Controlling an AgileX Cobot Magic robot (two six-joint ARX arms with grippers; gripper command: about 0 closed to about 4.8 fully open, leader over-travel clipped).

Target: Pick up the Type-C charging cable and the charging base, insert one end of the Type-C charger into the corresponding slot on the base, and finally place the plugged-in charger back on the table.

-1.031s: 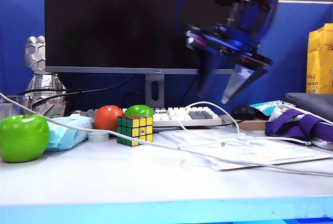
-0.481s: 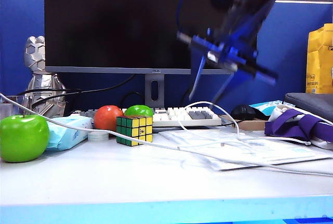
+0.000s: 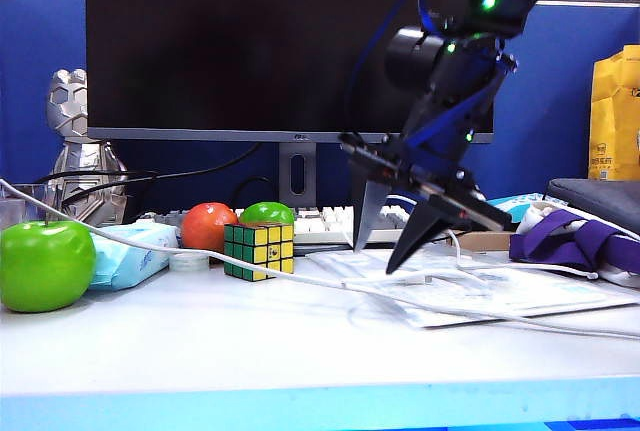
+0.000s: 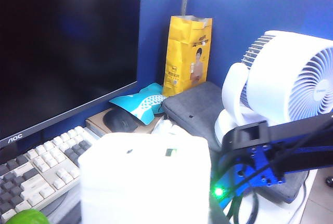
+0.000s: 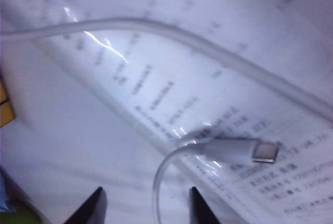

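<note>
1. Your right end effector [image 3: 385, 256] hovers with fingers spread just above the Type-C charging cable [image 5: 229, 81], whose plug [image 5: 242, 150] lies on papers [image 3: 520, 291] on the tabletop [image 3: 250, 341].
2. The cord is light and floppy; grip the stiff plug body.
3. Your left end effector is hidden behind the glossy, probably slippery charging base [image 4: 145, 180], seemingly held; its grip cannot be told.

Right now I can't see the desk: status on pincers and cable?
Right pincer open, low over the papers. Type-C charging cable plug lies loose just ahead. Left pincer holds charging base. Nothing blocking.
</note>
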